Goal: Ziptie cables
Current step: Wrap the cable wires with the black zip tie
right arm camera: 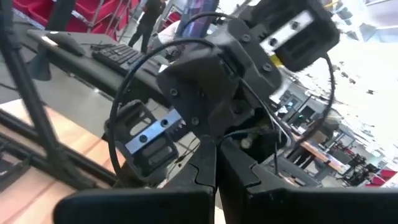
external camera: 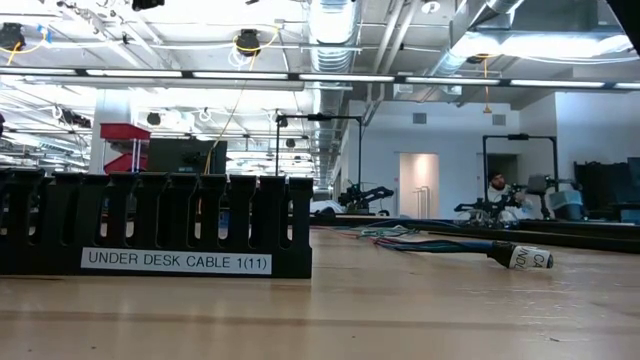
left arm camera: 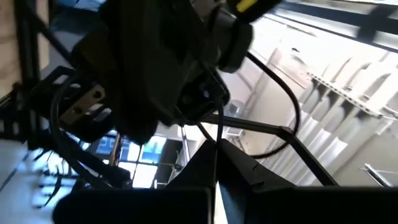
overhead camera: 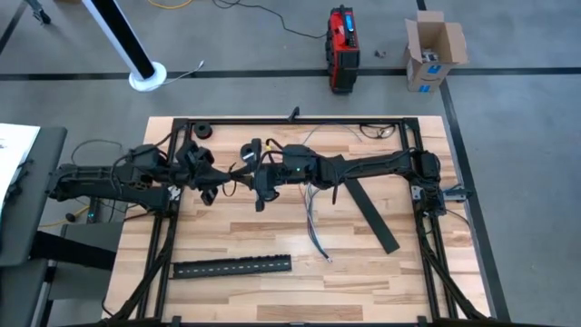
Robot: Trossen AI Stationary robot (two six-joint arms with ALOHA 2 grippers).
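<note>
Overhead: cables (overhead camera: 313,227) loose on table (overhead camera: 227,300) | pincers meet mid-air

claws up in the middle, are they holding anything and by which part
Both claws look shut, the left claw and right claw raised close together. What they hold cannot be told; the thin grey, white and dark cables trail down on the table below the right arm.

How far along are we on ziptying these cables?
Nothing looks tied: the cables hang as loose strands, ends splayed on the table. In hand: left gripper and right gripper meet above it, fingers shut in the wrist views. Left: bundling and cinching.
</note>
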